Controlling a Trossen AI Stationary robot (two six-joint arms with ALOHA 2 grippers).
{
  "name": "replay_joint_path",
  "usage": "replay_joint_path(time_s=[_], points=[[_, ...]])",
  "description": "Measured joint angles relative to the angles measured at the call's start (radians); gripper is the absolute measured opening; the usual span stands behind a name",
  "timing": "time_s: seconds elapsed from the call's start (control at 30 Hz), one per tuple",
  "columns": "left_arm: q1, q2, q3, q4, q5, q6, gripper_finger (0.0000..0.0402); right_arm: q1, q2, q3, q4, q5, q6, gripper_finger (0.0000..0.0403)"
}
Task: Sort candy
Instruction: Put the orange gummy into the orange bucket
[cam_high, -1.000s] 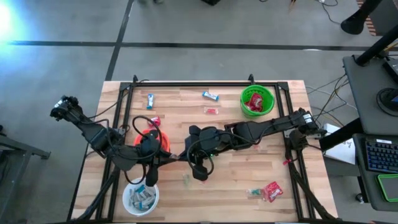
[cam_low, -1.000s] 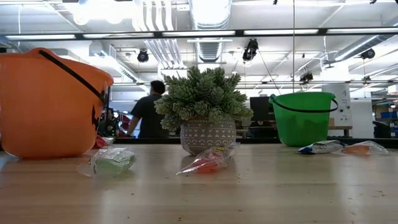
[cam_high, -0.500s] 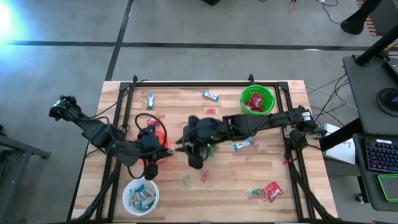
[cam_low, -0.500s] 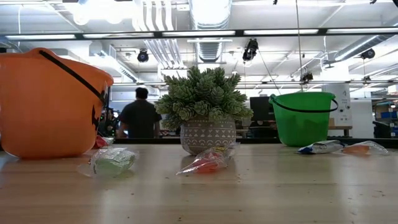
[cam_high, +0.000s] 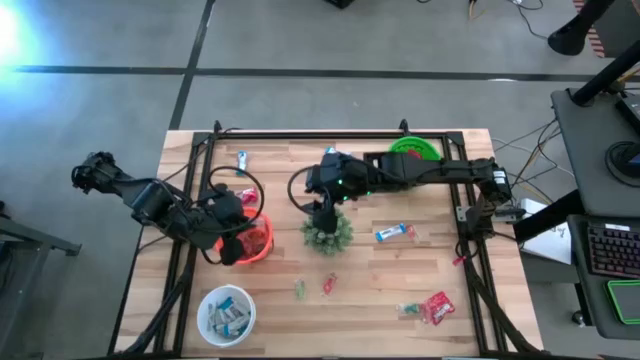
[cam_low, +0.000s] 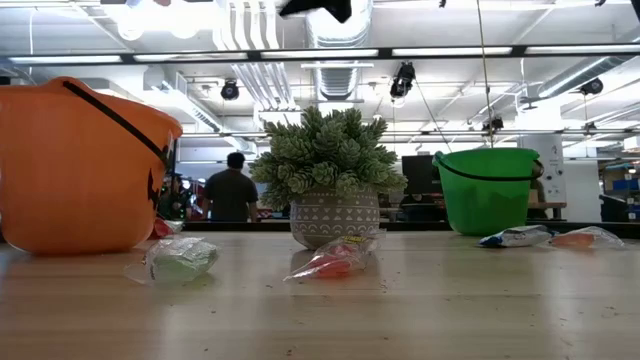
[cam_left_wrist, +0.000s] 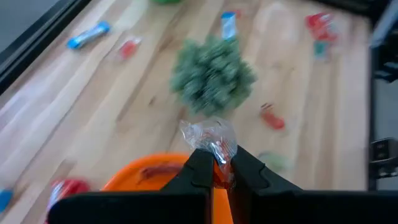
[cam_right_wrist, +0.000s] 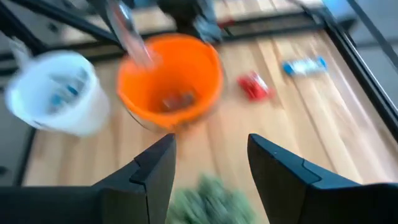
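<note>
Left wrist view: fingers (cam_left_wrist: 216, 163) pinch a crinkly clear-wrapped orange candy (cam_left_wrist: 211, 138).

The desk (cam_high: 420, 270) is made of light wood and has a black frame around it. On it stand an orange bucket (cam_high: 250, 240), a white bucket (cam_high: 226, 315) and a green bucket (cam_high: 413, 147). A little green plant (cam_high: 327, 230) in a pot sits in the middle. Candy lies loose on the wood: a blue-and-white bar (cam_high: 393, 232) near the plant, a red packet (cam_high: 436, 306) close to a corner, 1 tiny green piece (cam_high: 299, 290) and 1 tiny red piece (cam_high: 328, 285) side by side, and another blue-and-white bar (cam_high: 242, 161) near the far edge.
</note>
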Motion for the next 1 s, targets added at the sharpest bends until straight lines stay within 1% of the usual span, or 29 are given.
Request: replay_joint_path(time_s=[0.07, 0.2, 0.3, 0.43, 0.57, 0.67, 0.77, 0.87, 1.0], points=[[0.008, -0.017, 0.000, -0.063, 0.006, -0.034, 0.0000, -0.027, -0.006, 0.000, -0.069, 0.000, -0.008, 0.0187], [0.017, -0.043, 0.000, -0.181, 0.059, -0.118, 0.0000, -0.085, -0.007, 0.000, -0.153, -0.001, -0.058, 0.0185], [0.017, -0.059, 0.000, -0.245, 0.110, -0.178, 0.0000, -0.131, -0.007, -0.002, -0.182, -0.001, -0.097, 0.0185], [0.017, -0.076, -0.004, -0.276, 0.167, -0.223, 0.0000, -0.195, -0.007, -0.005, -0.188, -0.002, -0.131, 0.0185], [0.017, -0.091, -0.041, -0.283, 0.218, -0.282, 0.0000, -0.252, -0.007, -0.011, -0.187, -0.002, -0.166, 0.0188], [0.018, -0.098, -0.102, -0.285, 0.266, -0.339, 0.0000, -0.283, -0.006, -0.012, -0.187, -0.002, -0.188, 0.0189], [0.018, -0.096, -0.164, -0.266, 0.316, -0.366, 0.0000, -0.304, -0.006, -0.012, -0.186, -0.004, -0.211, 0.0189], [0.019, -0.090, -0.209, -0.212, 0.316, -0.368, 0.0002, -0.319, -0.006, -0.012, -0.184, -0.005, -0.238, 0.0190], [0.032, -0.087, -0.229, -0.159, 0.295, -0.368, 0.0018, -0.336, -0.006, -0.012, -0.183, -0.005, -0.268, 0.0190]])
